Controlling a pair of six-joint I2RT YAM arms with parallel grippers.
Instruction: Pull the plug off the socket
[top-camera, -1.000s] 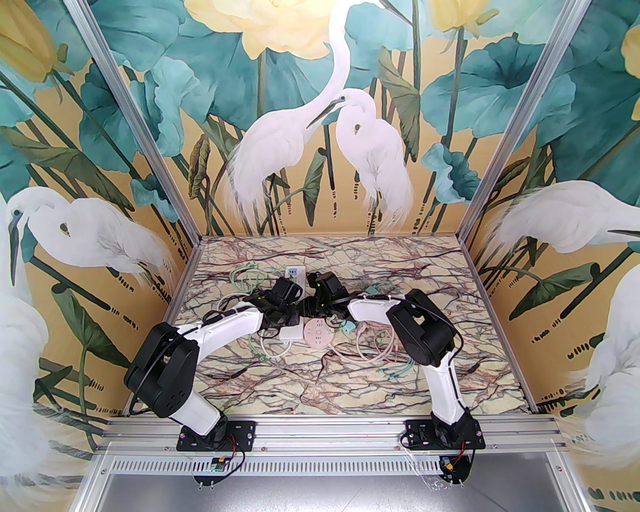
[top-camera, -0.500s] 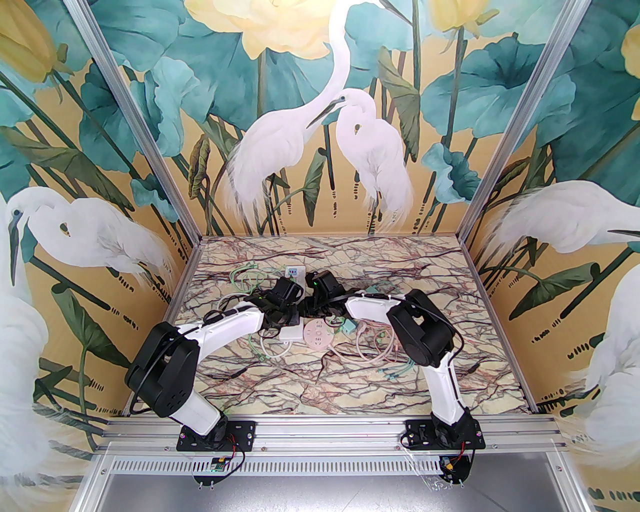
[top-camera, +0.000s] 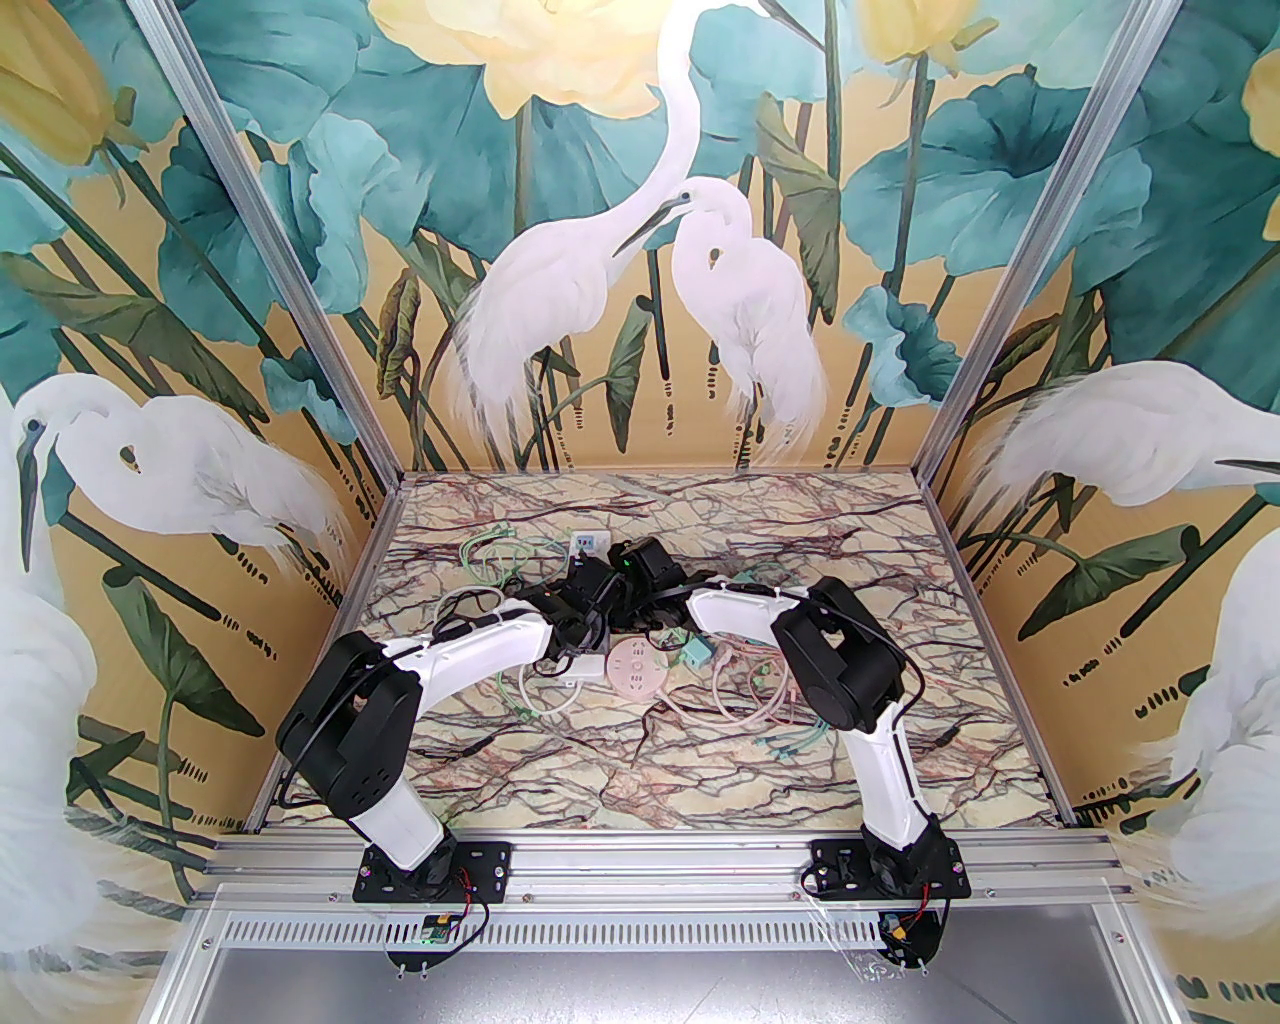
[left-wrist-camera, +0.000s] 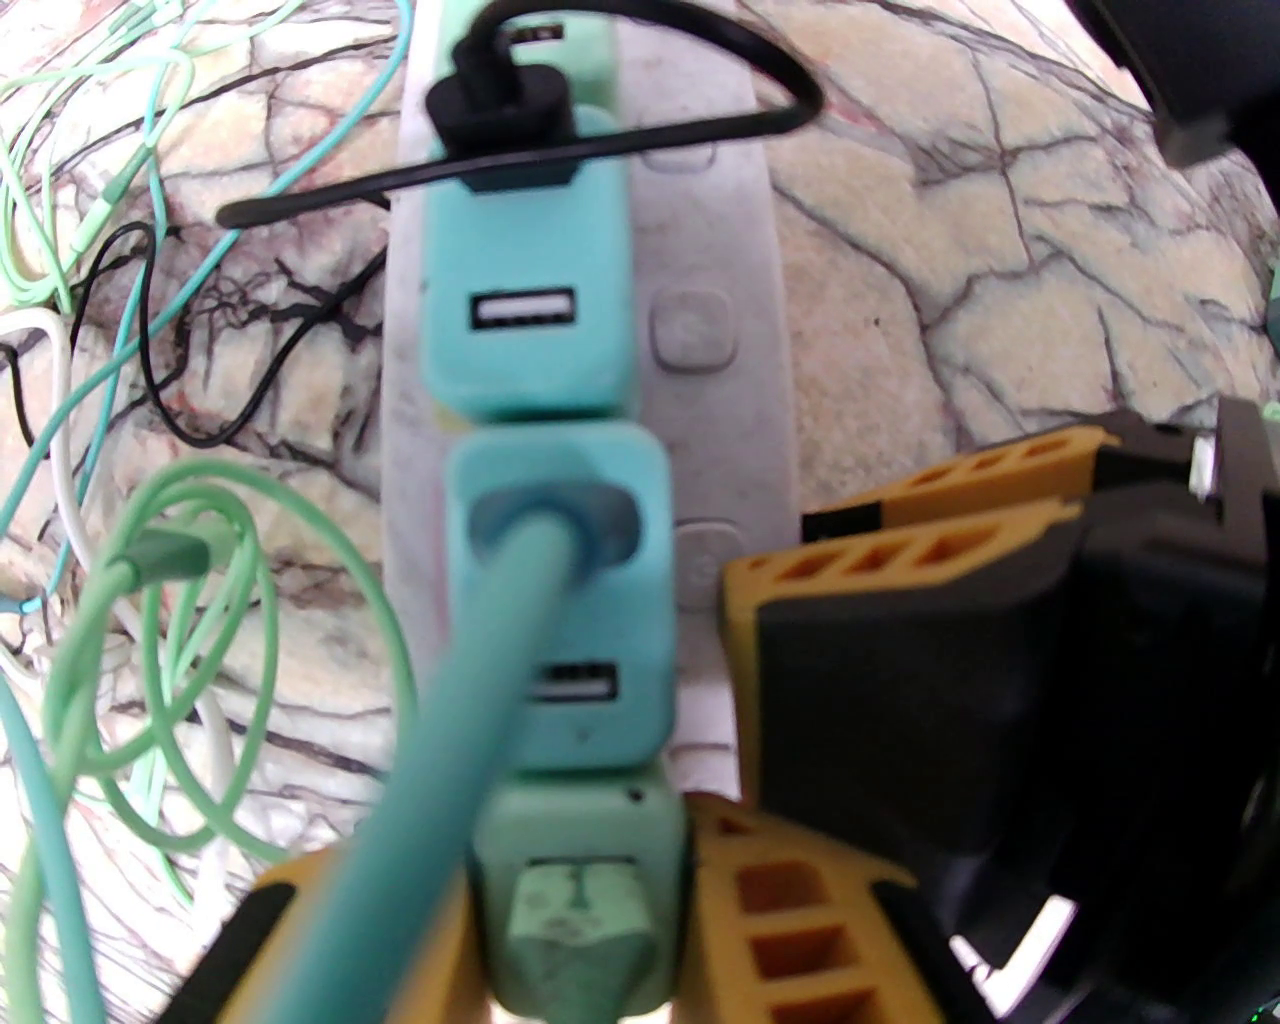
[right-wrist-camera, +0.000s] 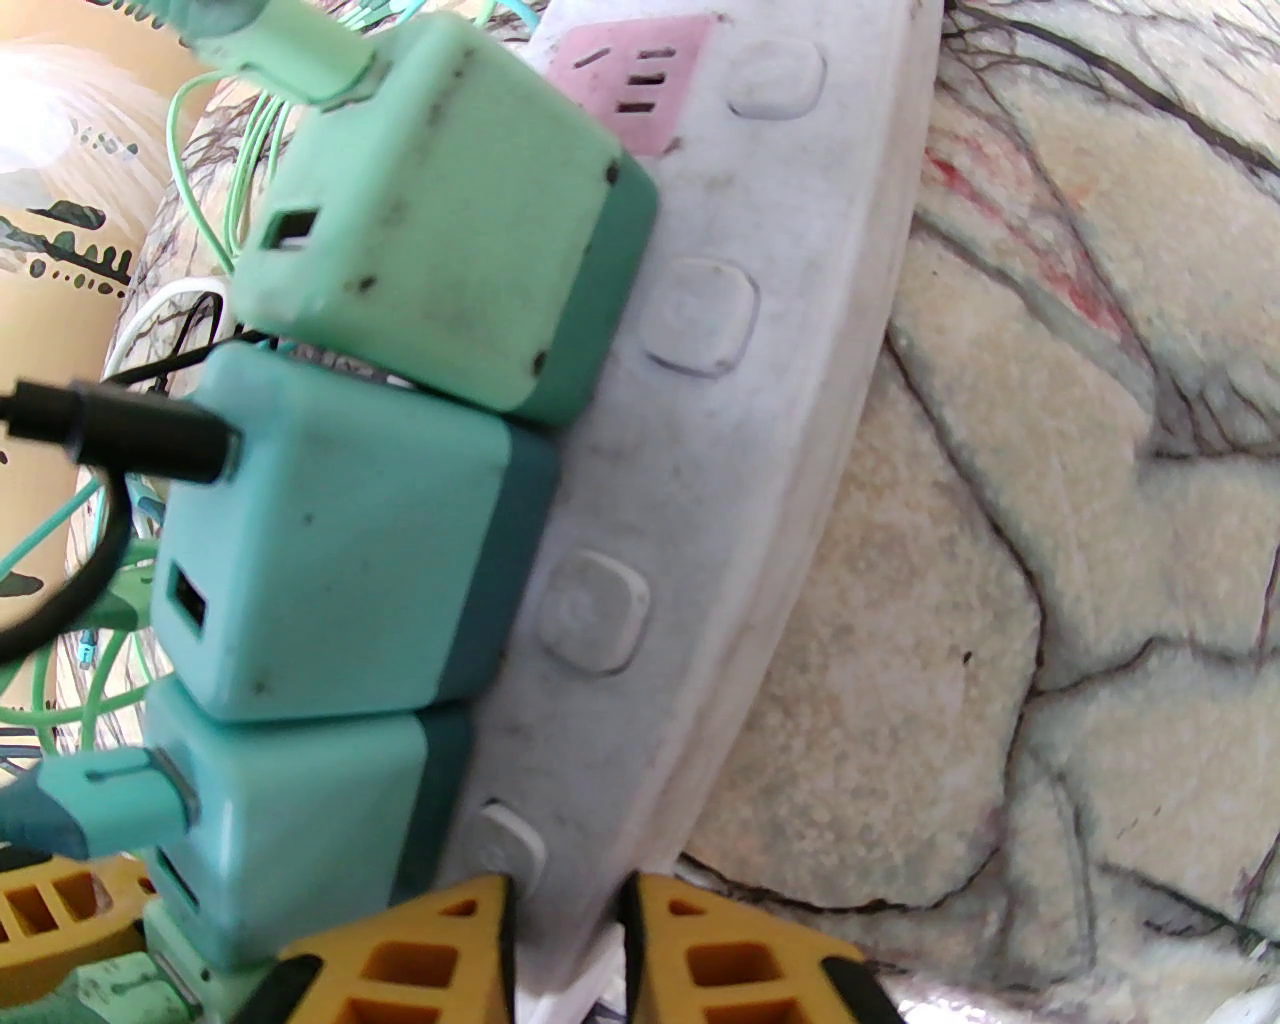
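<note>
Two grippers: left (left-wrist-camera: 560, 935) pinching plug (left-wrist-camera: 580, 850), right (right-wrist-camera: 565, 930) seemingly socket (right-wrist-camera: 720, 420).

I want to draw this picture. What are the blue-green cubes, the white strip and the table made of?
Chargers: probably hard plastic, matte teal, with scuffs and dark specks.
Strip: likely plastic too, dull white and grubby, with moulded buttons.
Table: its veins look like marble, but the grainy surface suggests a printed sheet; I can't be sure.

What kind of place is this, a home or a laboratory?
Probably a robot test cell, not a home: silver aluminium frame bars surround a marble-patterned tabletop, printed heron-and-lotus panels form the walls, and two black-and-white robot arms are bolted to the front rail.
</note>
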